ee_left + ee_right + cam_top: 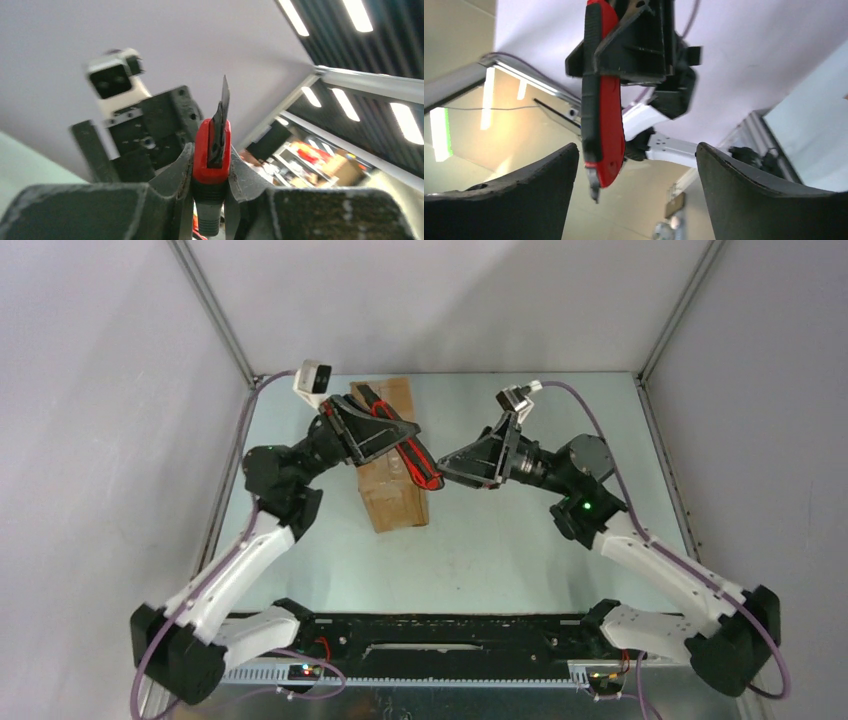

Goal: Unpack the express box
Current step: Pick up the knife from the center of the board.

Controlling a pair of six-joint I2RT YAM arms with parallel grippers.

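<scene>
The express box (388, 498), an oblong brown cardboard carton, lies on the table left of centre, partly hidden under my left gripper. My left gripper (398, 436) is shut on a red-handled utility knife (420, 465) and holds it above the box. In the left wrist view the knife (212, 150) is clamped between my fingers (176, 167) with its blade (224, 100) pointing away. My right gripper (444, 464) is open, close to the knife's near end. In the right wrist view the knife (601, 100) hangs just inside my left-hand finger (541, 192), apart from it.
The pale green table (520, 540) is fenced by grey walls and metal frame posts (215, 315) at the back corners. The arm bases and a black rail (440, 635) run along the near edge. The right arm's wrist camera (112, 80) shows in the left wrist view.
</scene>
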